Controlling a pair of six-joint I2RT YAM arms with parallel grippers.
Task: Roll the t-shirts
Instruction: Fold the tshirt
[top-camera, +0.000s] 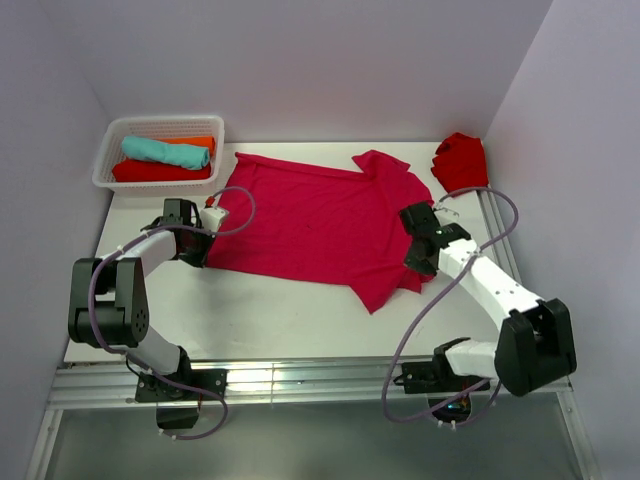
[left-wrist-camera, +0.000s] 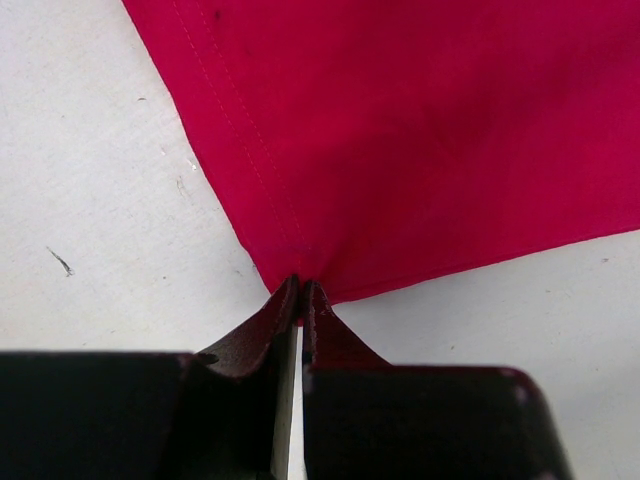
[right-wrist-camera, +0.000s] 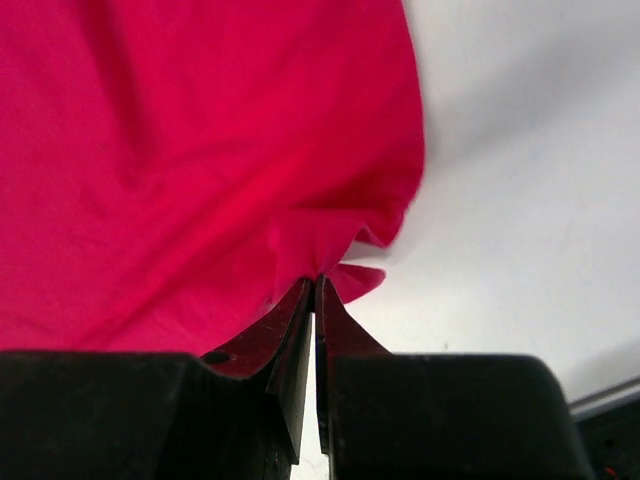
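Note:
A raspberry-crimson t-shirt (top-camera: 320, 220) lies spread flat across the white table. My left gripper (top-camera: 204, 255) is shut on its near left hem corner; in the left wrist view the cloth (left-wrist-camera: 420, 130) gathers to a point between the fingertips of the left gripper (left-wrist-camera: 300, 287). My right gripper (top-camera: 414, 214) pinches the shirt's right edge. In the right wrist view the fabric (right-wrist-camera: 200, 150) bunches into the tips of the right gripper (right-wrist-camera: 317, 282), jaws nearly together. A crumpled scarlet t-shirt (top-camera: 460, 160) sits at the far right corner.
A white basket (top-camera: 108, 165) at the far left holds rolled tees: teal (top-camera: 165, 150), orange (top-camera: 197, 142) and red (top-camera: 160, 172). Walls close in on both sides. A metal rail (top-camera: 300, 378) runs along the near table edge.

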